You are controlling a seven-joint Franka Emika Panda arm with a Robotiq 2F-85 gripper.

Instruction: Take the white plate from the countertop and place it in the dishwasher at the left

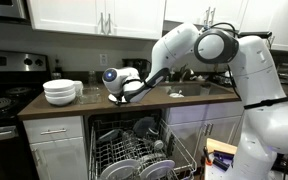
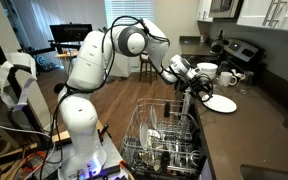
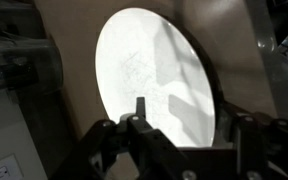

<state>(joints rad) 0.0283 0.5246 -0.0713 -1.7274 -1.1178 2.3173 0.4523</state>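
The arm (image 1: 199, 45) stretches out from the robot's base, elbow up high, forearm sloping down across the countertop (image 1: 179, 100) so the wrist ends up low, right over the surface. The gripper (image 2: 196, 88) sits at the near edge of the white plate (image 2: 222, 103). In the wrist view one finger (image 3: 139, 112) pokes over the plate's rim (image 3: 156, 70), with the jaws somewhere between wide and closed. Honestly can't tell if it's actually pinching the plate or just touching it. The plate lies flat on the countertop, face up. It's round, so it has no real long axis and only looks oval from the wrist camera's angle. A stack of white bowls (image 1: 61, 92) sits a bit further along the counter. The dishwasher (image 1: 134, 152) is open below, with its wire rack (image 2: 164, 135) pulled out.
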